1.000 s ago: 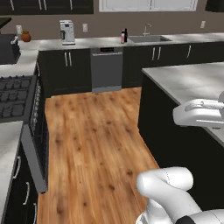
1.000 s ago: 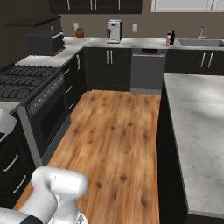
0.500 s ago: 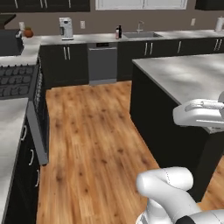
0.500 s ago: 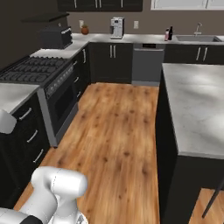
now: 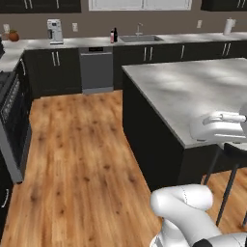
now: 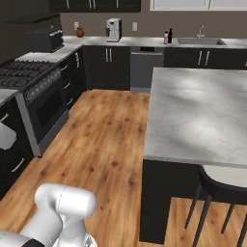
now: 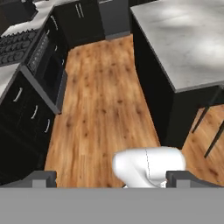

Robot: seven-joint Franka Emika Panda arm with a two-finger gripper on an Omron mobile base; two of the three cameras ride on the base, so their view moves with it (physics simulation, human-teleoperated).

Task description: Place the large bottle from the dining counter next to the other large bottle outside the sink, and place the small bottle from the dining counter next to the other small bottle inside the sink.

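Note:
On the far wall worktop, just left of the sink [image 5: 140,38] [image 6: 200,42], stands the other large bottle [image 5: 116,34] [image 6: 170,35], all black. Close at its left is the large bottle [image 5: 112,36] [image 6: 166,37], pinkish with a dark top and nearly the same height. The dining counter [image 5: 193,91] [image 6: 202,111] [image 7: 188,39] is a grey-veined marble island on a dark base. The small bottle is out of view. My gripper [image 7: 114,179] is open, its dark fingertips [image 7: 41,178] far apart over the wood floor, holding nothing.
A black stove [image 6: 29,77] [image 7: 26,48] and dark cabinets line the left side. A dishwasher [image 5: 96,70] and a coffee machine [image 5: 54,30] sit along the back wall. Dark stools [image 5: 231,149] [image 6: 226,188] stand at the island's near edge. A wood floor aisle [image 5: 77,144] runs between.
The whole picture has shifted: the base has driven, so the island now spreads across the right side and the sink wall sits farther off. The gripper stays open.

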